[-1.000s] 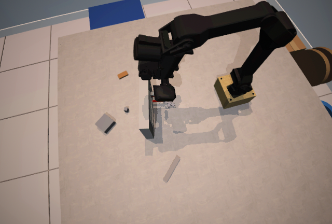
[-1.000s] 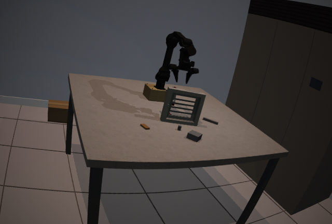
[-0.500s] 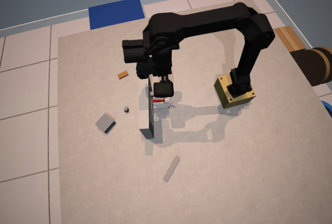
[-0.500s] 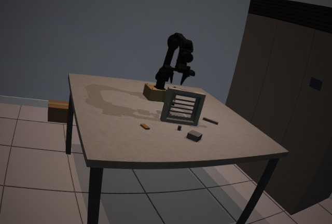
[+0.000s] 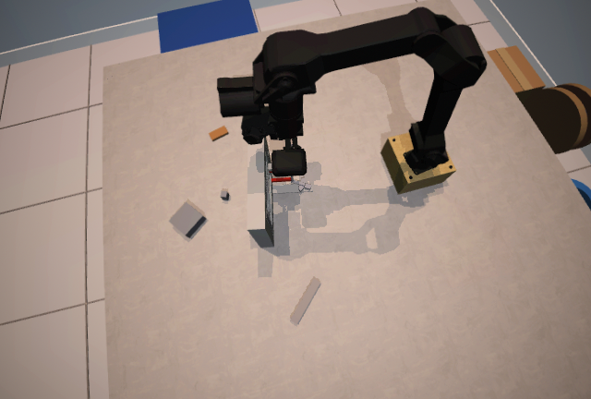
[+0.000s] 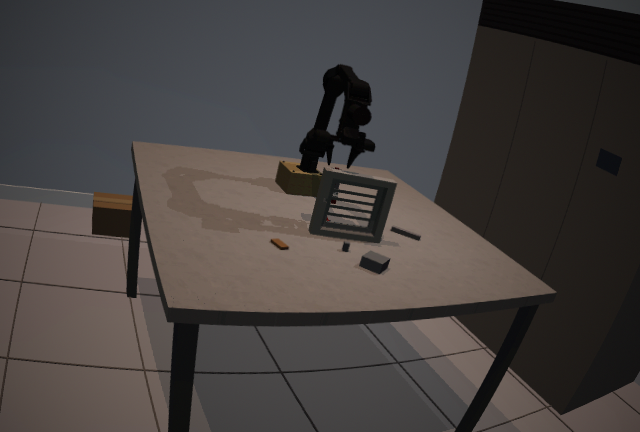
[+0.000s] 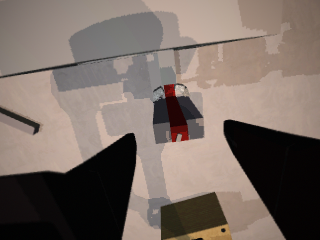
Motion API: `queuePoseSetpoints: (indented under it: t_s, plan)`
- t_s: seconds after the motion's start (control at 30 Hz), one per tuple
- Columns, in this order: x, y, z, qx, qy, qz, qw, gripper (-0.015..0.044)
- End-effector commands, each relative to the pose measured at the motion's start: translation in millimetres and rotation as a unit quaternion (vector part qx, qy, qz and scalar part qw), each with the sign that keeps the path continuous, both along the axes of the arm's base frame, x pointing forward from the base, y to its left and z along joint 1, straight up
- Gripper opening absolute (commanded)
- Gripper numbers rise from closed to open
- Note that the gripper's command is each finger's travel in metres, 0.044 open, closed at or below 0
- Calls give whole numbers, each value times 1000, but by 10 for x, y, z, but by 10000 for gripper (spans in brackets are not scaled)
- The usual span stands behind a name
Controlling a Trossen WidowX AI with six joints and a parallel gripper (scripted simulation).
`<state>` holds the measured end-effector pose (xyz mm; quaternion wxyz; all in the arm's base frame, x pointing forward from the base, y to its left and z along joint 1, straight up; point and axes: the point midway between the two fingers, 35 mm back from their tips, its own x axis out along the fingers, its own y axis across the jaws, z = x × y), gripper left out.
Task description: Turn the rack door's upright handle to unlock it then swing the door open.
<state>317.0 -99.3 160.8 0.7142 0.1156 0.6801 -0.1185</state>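
The grey rack frame [image 5: 257, 208] [image 6: 387, 210] stands upright on the table, and the barred door [image 6: 356, 202] appears closed within it. The handle [image 7: 176, 117], with a red stripe and grey sides, shows below the gripper in the wrist view. In the top view the gripper hides most of it; a red bar [image 5: 282, 179] shows beside the door. My gripper [image 5: 288, 162] [image 6: 339, 165] [image 7: 179, 133] is open and points down above the handle. The handle appears between the fingertips in the wrist view, with room on both sides; neither finger appears to touch it.
Behind the frame lie an orange block [image 5: 218, 133] [image 6: 279, 243], a small grey piece [image 5: 224, 194] [image 6: 345, 246] and a grey box [image 5: 187, 219] [image 6: 374, 262]. A long grey bar [image 5: 305, 300] [image 6: 405, 233] lies to one side. The arm stands on a yellow base [image 5: 403, 170] [image 6: 294, 180] [image 7: 192, 217].
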Motion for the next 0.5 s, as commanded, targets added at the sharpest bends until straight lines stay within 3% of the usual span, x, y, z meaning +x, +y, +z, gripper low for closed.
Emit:
queuePoseSetpoints:
  t_s: [0.0,0.47]
  plan:
    - [-7,-3,-107,1,7,-2,1000,289]
    - [-1,-5,-336,1,7,-2,1000,289]
